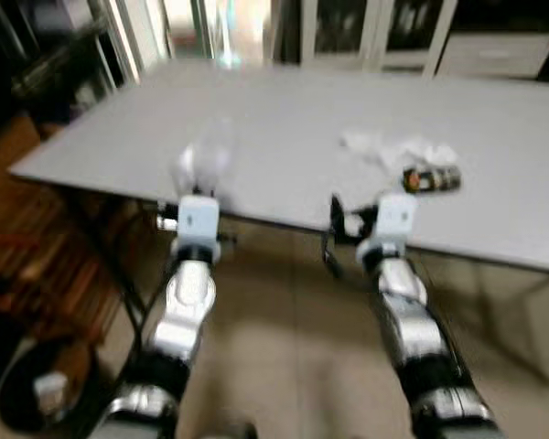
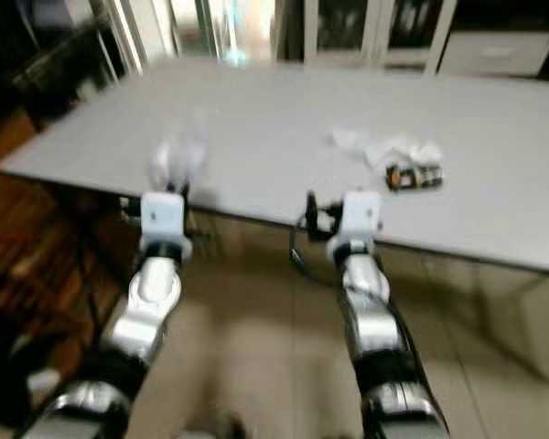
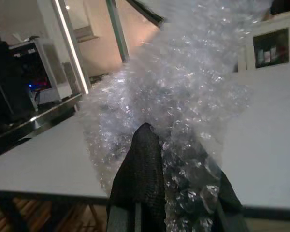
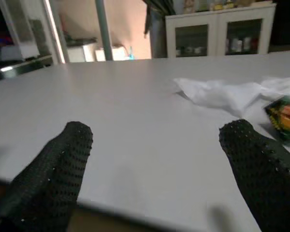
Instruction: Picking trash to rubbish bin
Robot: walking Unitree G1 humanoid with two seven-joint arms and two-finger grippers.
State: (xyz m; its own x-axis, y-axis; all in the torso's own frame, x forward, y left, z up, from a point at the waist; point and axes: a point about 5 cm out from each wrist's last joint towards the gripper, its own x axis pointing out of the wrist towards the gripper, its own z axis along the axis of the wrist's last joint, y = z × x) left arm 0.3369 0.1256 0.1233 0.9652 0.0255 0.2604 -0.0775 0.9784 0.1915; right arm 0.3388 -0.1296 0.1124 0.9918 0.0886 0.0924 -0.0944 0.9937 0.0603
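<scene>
A long pale grey table (image 1: 284, 128) runs across the room over a beige tiled floor (image 1: 284, 366). Behind it stands a white cabinet with glass doors (image 4: 217, 31). To the left, dark shelving (image 1: 46, 64) and warm light through a doorway (image 1: 242, 23).

An indoor room, office-like or domestic, is being shown. A long grey table (image 1: 284, 137) is being flanked by white glass-fronted cabinets (image 1: 375, 32) far off, dark shelving (image 1: 37, 64) at left, tiled flooring (image 1: 284, 347) near.
</scene>
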